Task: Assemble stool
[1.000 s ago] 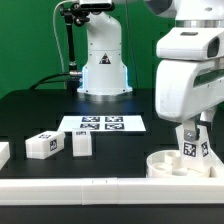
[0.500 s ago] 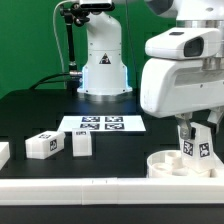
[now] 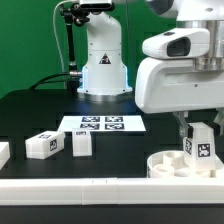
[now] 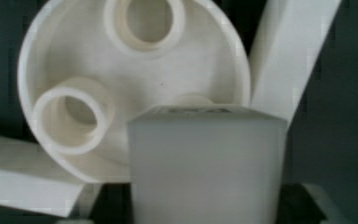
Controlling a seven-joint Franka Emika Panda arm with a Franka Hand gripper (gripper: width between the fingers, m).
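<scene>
pincer (image 3: 200, 136): clamped on leg (image 3: 203, 150) | leg: upright between its fingers, over seat (image 3: 162, 166)

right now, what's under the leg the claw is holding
The round seat lies under the leg held in the claw. The wrist view shows two empty sockets beside the leg. The leg hides the seat directly below it, so a socket there cannot be seen.

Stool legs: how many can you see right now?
3. The held leg is gripped in the jaws above the seat; the outer leg and the inner leg lie on the table at the exterior view's left. More could be hidden.
</scene>
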